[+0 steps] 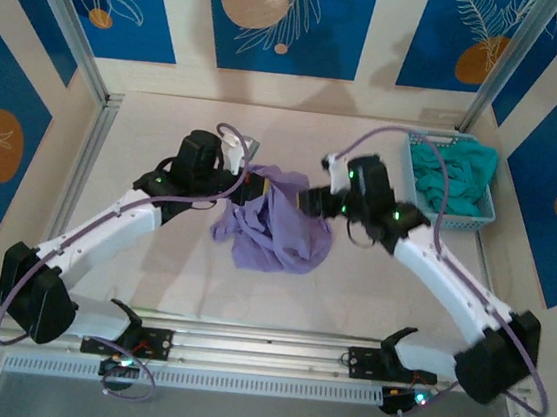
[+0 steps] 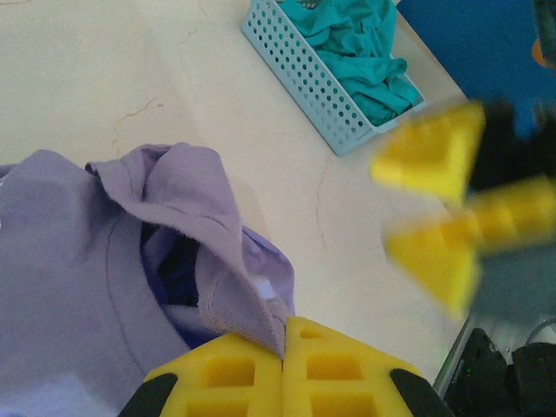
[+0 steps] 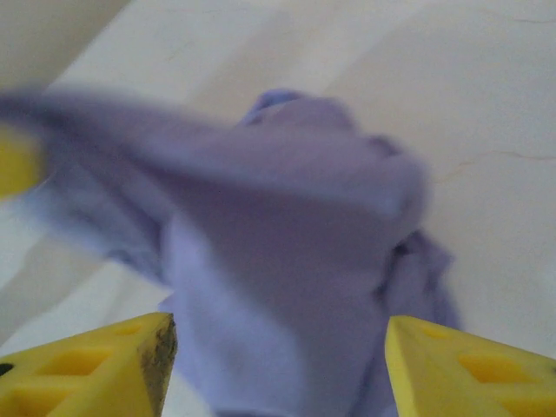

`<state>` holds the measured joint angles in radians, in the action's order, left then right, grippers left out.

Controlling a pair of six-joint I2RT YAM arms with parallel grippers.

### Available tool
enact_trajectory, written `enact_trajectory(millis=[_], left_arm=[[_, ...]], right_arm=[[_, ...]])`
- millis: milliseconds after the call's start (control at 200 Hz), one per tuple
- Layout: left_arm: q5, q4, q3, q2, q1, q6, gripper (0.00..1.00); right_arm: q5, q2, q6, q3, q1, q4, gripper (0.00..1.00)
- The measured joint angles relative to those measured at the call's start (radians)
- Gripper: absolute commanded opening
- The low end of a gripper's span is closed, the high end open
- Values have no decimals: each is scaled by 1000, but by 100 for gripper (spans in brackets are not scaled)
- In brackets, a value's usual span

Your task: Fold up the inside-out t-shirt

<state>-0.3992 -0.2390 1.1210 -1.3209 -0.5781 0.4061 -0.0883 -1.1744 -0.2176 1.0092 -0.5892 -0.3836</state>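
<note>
The inside-out t-shirt (image 1: 276,226) is a crumpled lavender heap at mid-table between the two arms. My left gripper (image 1: 247,169) is at its upper left edge; in the left wrist view that gripper (image 2: 285,337) is shut on a stitched edge of the t-shirt (image 2: 104,252), which hangs bunched from the pads. My right gripper (image 1: 310,200) sits at the shirt's right side. In the right wrist view it (image 3: 278,356) stands open, fingers wide apart, with the blurred t-shirt (image 3: 278,226) just beyond them and nothing pinched. No lettering shows.
A light-blue basket (image 1: 410,178) with a teal-green garment (image 1: 454,173) stands at the back right, close to the right arm; it also shows in the left wrist view as the basket (image 2: 300,65). Aluminium posts and patterned walls ring the table.
</note>
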Motion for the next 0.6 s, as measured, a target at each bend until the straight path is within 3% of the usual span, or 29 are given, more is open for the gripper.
enact_trajectory(millis=[110,245,275,345,400,510,600], left_arm=[[3,-14,13,4,0,27,0],[8,-23,21,19,0,46,0],[8,-28,21,26,0,49,0],[11,-44,23,43,0,49,0],[16,-61,33,52,2,49,0],[34,-87,58,70,14,45,0],[44,-96,77,90,27,37,0]], right_arm=[[-21,63,-30,-169,-128,151,68],[-99,-100,-71,-264,-227,330,66],[-122,-146,-75,-266,-238,357,62],[-178,-228,-76,-266,-245,409,36],[-213,-251,-80,-266,-232,428,21],[-233,-188,-35,-265,-178,426,9],[-185,-49,-2,-254,-119,382,6]])
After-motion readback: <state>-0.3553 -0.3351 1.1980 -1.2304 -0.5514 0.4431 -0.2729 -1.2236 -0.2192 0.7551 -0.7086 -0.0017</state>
